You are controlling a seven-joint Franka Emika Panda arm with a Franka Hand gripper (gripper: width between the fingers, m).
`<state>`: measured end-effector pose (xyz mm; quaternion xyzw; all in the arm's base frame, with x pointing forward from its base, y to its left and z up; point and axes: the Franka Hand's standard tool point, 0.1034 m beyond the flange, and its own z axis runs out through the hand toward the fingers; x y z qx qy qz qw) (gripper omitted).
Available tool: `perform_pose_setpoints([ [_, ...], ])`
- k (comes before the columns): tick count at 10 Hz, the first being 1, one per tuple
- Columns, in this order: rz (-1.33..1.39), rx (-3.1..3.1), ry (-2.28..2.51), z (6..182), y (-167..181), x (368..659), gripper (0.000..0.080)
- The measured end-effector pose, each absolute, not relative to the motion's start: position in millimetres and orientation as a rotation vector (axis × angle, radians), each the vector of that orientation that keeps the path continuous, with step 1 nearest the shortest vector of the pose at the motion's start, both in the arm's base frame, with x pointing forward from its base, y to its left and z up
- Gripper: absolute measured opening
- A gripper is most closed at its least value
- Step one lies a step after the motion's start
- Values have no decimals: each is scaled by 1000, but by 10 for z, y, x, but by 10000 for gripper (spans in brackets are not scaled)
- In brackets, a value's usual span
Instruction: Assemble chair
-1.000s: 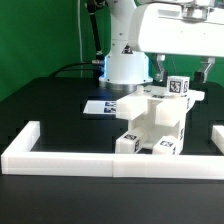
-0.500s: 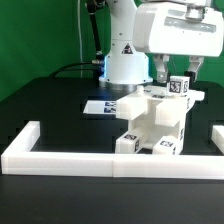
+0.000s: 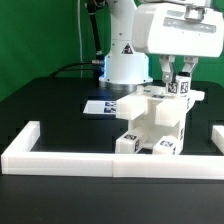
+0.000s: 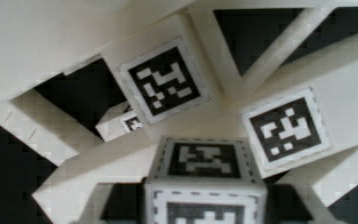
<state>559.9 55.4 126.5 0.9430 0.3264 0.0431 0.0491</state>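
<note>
Claw (image 3: pixel 176 78) narrowed, now pinching top of blocky matte-white chair (image 3: pixel 150 116); black-and-white tags

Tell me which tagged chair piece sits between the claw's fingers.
The topmost tagged block, flanked by the claw; the lower tagged blocks sit by the rail.

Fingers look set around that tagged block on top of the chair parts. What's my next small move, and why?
Probably a slight twist. The gripper has a finger against each side of the tagged block, which stands atop the chair parts. Whether it is joined to them doesn't show, but a small twist would help screw it in.
</note>
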Motion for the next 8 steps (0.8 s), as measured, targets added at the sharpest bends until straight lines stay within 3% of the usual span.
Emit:
perform_pose_setpoints([
  [2,132,2877,986,1265,554,5599,282],
  [8,161,3045,336,1259,557,5597,284],
])
